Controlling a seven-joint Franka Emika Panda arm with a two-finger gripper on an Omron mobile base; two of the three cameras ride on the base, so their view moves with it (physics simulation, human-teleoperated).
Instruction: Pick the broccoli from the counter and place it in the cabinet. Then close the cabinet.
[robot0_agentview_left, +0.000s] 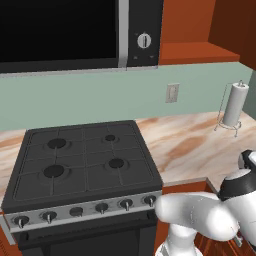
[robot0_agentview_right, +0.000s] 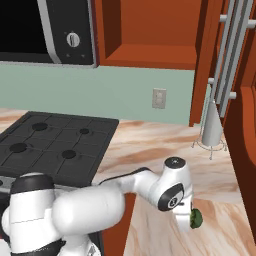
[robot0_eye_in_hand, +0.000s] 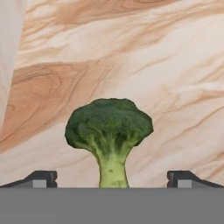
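Early stage, by my read: the broccoli (robot0_eye_in_hand: 109, 131) is not yet in the cabinet (robot0_agentview_right: 150, 55), and the cabinet stands open with a bare shelf floor. Left to do: secure the grasp, lift, carry up to the shelf, release, then swing the door shut.

Left to right from the pincer (robot0_eye_in_hand: 112, 179): far off to its left sits the black stove (robot0_agentview_right: 55, 145); up and left, well above it, is the open cabinet; the pincer itself is low over the counter (robot0_eye_in_hand: 175, 65); further right and beyond stands the paper-towel roll (robot0_agentview_right: 212, 125).

Pincer state: jaws wide apart, one tip at each side of the hand view, with the broccoli stalk centred between them and touching neither. Nothing is held. In the right base view the floret (robot0_agentview_right: 195, 218) sits just at the hand's lower end, on the counter or just above it; I cannot tell which.

Broccoli look: small, dark-green bumpy crown, paler green stalk, stalk pointing toward the pincer, crown away. Whole, clean, no damage visible.
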